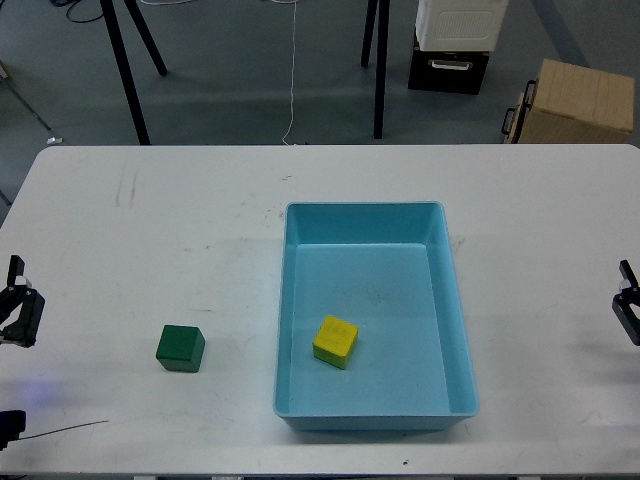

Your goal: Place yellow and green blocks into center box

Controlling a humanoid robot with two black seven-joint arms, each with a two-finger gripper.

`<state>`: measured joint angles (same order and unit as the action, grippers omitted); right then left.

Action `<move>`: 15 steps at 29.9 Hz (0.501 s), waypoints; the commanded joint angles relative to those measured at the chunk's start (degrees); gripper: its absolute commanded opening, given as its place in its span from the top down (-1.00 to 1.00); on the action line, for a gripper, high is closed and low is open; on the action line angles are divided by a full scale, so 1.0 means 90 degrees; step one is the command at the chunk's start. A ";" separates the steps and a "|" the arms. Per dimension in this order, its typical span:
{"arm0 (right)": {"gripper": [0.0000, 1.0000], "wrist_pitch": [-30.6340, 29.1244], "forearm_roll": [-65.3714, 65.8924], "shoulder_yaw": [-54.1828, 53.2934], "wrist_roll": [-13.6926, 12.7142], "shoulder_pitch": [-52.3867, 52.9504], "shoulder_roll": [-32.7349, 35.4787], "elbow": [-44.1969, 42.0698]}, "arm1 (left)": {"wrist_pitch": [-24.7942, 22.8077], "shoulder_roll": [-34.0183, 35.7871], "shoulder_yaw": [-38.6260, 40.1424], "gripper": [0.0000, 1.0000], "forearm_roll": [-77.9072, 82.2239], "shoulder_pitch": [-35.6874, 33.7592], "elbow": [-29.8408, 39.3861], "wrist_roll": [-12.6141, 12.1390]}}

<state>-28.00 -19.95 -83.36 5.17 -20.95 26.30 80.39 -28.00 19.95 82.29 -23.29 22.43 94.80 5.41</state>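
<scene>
A yellow block (336,342) lies inside the light blue box (445,240) at the middle of the white table, near the box's front left. A green block (180,348) sits on the table to the left of the box. My left gripper (17,312) shows only as a small dark tip at the far left edge, well left of the green block. My right gripper (629,305) shows only as a small dark tip at the far right edge, right of the box. Each gripper's fingers can be told apart.
The white table (180,220) runs edge to edge. Beyond its back edge stand dark stand legs (378,70), a white and black case (452,40) and a cardboard box (572,102) on the floor.
</scene>
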 commanded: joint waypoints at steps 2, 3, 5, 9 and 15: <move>-1.00 0.0000 0.0000 -0.0151 0.0001 -0.0045 0.0047 0.0014 | 0.0000 -0.0039 0.0017 -1.00 -0.0010 -0.0060 -0.0026 -0.0122; -1.00 0.0000 0.0000 -0.0151 0.0001 -0.0045 0.0047 0.0023 | 0.0000 -0.0020 0.0036 -1.00 -0.0010 -0.0080 -0.0045 -0.0181; -1.00 0.0000 0.0000 -0.0161 0.0001 -0.0045 0.0047 0.0023 | 0.0000 0.0126 0.0182 -1.00 0.0009 -0.0099 -0.0104 -0.0259; -1.00 0.0000 0.0009 -0.0151 0.0011 -0.0045 0.0037 0.0014 | 0.0000 0.0478 0.0728 -1.00 -0.0030 -0.0148 -0.0465 -0.1029; -1.00 0.0000 0.0009 -0.0151 0.0011 -0.0006 0.0027 -0.0025 | 0.0000 0.0780 0.1022 -1.00 -0.0078 -0.0685 -0.0465 -0.1187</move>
<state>-28.00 -19.88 -84.75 5.26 -21.33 26.63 80.34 -28.00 25.10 89.57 -23.75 18.16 90.61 -5.08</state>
